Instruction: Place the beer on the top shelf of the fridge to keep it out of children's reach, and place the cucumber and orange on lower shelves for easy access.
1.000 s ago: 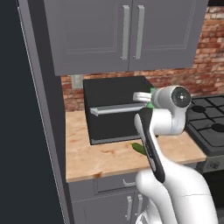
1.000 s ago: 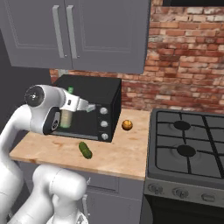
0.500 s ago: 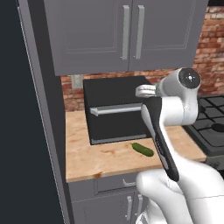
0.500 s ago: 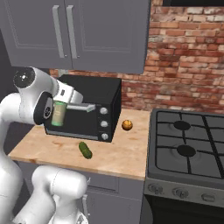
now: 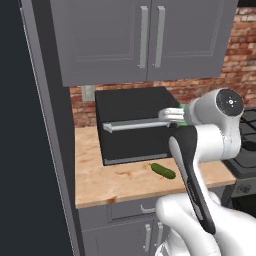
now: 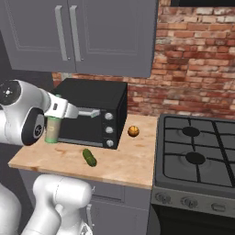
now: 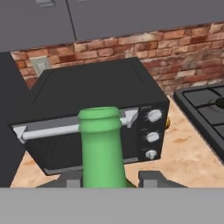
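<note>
While held, beer (image 6: 53,130) label reads blank.

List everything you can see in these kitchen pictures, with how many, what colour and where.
beer: one, green, held in the gripper before the oven
cucumber: one, dark green, lying on the counter before the oven
orange: one, on the counter right of the oven
oven: one, black, on the counter
counter: one, pale wood
stove: one, dark grey, right of the counter
cabinets: grey, above the counter
gripper: one, dark fingers, shut on the beer
</note>
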Tool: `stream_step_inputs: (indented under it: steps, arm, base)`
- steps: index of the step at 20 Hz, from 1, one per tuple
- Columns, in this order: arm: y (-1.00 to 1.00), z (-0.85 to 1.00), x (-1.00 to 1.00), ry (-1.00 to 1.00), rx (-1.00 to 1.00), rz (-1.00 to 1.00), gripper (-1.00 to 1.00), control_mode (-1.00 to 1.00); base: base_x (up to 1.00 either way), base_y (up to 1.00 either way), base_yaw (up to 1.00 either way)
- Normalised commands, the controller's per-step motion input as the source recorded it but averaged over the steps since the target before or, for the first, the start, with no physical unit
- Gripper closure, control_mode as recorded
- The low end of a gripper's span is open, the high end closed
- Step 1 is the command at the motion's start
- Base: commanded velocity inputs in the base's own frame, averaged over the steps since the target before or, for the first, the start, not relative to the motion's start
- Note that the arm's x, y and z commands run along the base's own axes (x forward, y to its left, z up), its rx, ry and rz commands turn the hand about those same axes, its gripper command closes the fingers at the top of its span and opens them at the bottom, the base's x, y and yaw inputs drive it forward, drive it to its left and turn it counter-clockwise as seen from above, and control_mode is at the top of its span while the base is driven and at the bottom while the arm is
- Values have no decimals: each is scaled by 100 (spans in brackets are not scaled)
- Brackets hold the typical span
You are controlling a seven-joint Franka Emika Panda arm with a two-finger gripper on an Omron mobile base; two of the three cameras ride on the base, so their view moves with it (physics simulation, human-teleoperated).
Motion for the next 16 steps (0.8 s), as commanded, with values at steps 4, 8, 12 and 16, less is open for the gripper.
stream_step_inputs:
  steps: [4,8,12,16]
  arm:
    - [0,11,-53,-1,-4,1,100,-100]
    - [0,26,-56,-1,-4,2,100,-100]
    - [0,26,-52,-4,-4,5,100,-100]
    - [0,21,-53,-8,-4,9,100,-100]
  base:
    - [0,0,0]
    - [0,0,0]
    - [0,0,0]
    - [0,0,0]
